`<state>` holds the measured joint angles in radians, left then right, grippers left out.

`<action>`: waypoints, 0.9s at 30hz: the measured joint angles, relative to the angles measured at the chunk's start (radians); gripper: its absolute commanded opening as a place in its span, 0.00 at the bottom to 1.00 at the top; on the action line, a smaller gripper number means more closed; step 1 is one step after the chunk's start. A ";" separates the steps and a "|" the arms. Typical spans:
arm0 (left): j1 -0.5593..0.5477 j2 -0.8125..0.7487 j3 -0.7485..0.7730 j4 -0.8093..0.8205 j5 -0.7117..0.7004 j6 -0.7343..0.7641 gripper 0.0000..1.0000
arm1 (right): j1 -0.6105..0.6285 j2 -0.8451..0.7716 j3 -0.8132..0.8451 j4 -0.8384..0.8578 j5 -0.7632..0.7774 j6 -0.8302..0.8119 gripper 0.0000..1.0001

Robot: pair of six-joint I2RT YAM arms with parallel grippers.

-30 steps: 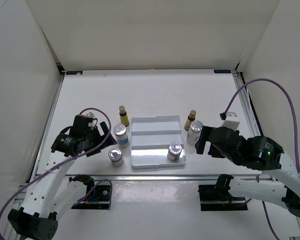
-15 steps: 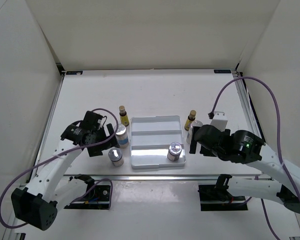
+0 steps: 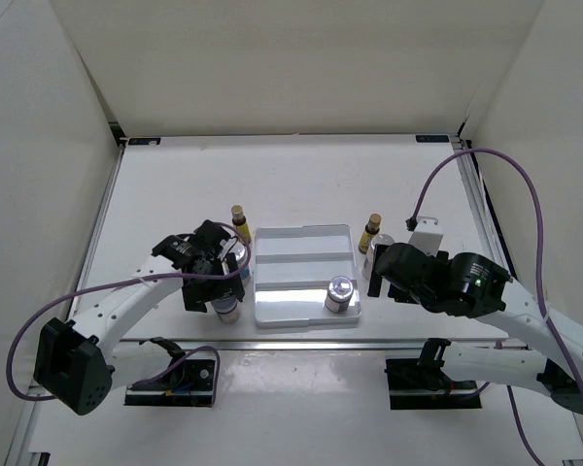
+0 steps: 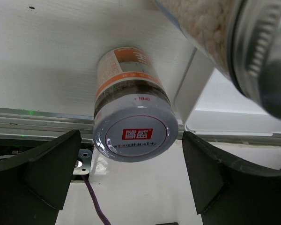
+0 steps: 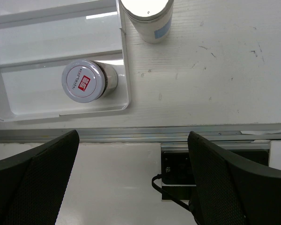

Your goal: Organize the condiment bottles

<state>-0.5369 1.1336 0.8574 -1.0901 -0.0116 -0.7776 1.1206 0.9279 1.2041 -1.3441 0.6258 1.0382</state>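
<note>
Two white condiment bottles stand left of the white tray (image 3: 301,238). My left gripper (image 3: 216,286) hovers open over them and hides part of both. In the left wrist view the red-labelled one (image 4: 129,89) stands between my open fingers (image 4: 37,173), untouched, and the other (image 4: 215,33) looms at the top right. A third silver-capped bottle (image 3: 339,293) (image 5: 86,82) stands in the tray's near right corner. My right gripper (image 3: 381,282) is open beside a blue-labelled bottle (image 3: 379,250) (image 5: 147,16) just right of the tray. Two slim brown bottles (image 3: 238,220) (image 3: 372,228) stand behind.
The tray's two far compartments hold nothing. The table's metal front rail (image 5: 140,133) runs just below the tray, with black mounting plates (image 3: 423,381) beyond it. White walls enclose the left, back and right. Purple cables (image 3: 525,204) loop off both arms.
My left gripper has moved down and slightly right, to above the two white bottles beside the tray. The right gripper shifted slightly left early on, then held still. Both stayed open.
</note>
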 measured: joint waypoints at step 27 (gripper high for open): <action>-0.069 -0.046 0.070 -0.030 -0.055 -0.004 0.11 | 0.000 -0.089 -0.058 0.000 0.005 0.042 1.00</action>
<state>-0.6060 1.0874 0.9272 -1.1198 -0.0662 -0.7815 1.1206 0.8391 1.1465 -1.3445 0.6312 1.0801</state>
